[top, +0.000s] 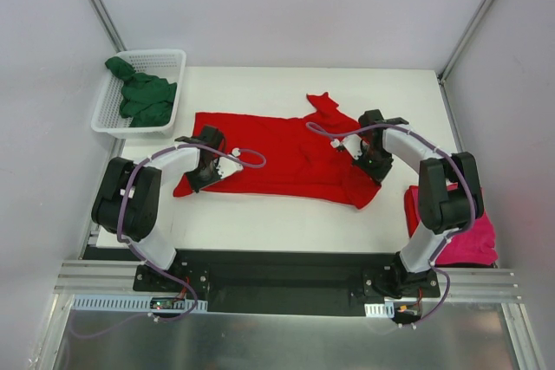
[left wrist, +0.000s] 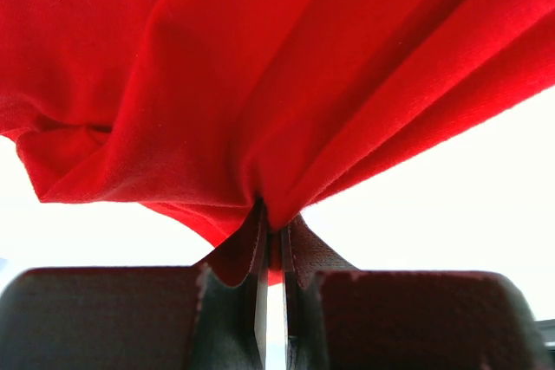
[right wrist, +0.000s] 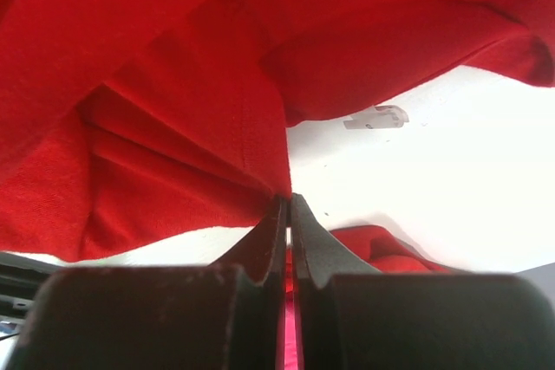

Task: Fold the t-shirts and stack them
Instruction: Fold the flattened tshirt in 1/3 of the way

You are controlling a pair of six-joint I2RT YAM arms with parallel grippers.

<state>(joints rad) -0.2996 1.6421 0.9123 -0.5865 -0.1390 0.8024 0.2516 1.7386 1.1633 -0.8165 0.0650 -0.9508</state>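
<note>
Left gripper [left wrist: 270, 214]: jaws pressed together on a gathered fold of the red t-shirt [top: 277, 155], with the cloth fanning out from the tips.
Right gripper [right wrist: 289, 201]: jaws pressed together on a layered edge of the same shirt.
Red t-shirt: it stretches between the two grippers, mostly lying on the table [top: 260, 214]. Its body is rumpled and one sleeve pokes out beyond the right gripper.
Step, as judged: spreading or carrying over a fold; the shirt is not yet a neat rectangle.
Risk, slip: each pinch takes only a thin bite of cloth, so a sharp pull apart could tug the fabric out of one pair of jaws.
Risk, skew: if the grippers travel unevenly, the creases between them could set into a crooked fold.
Risk, snag: the magenta-pink t-shirt [top: 464, 244] lies on the near side of the right gripper, beside that arm, and a low sweep back could drag it.
Basket [top: 178, 58]: it sits beyond the left gripper and out to its left, well apart from it.
Basket contents: the dark green t-shirt [top: 143, 97], bunched up, and nothing else that I can see.
</note>
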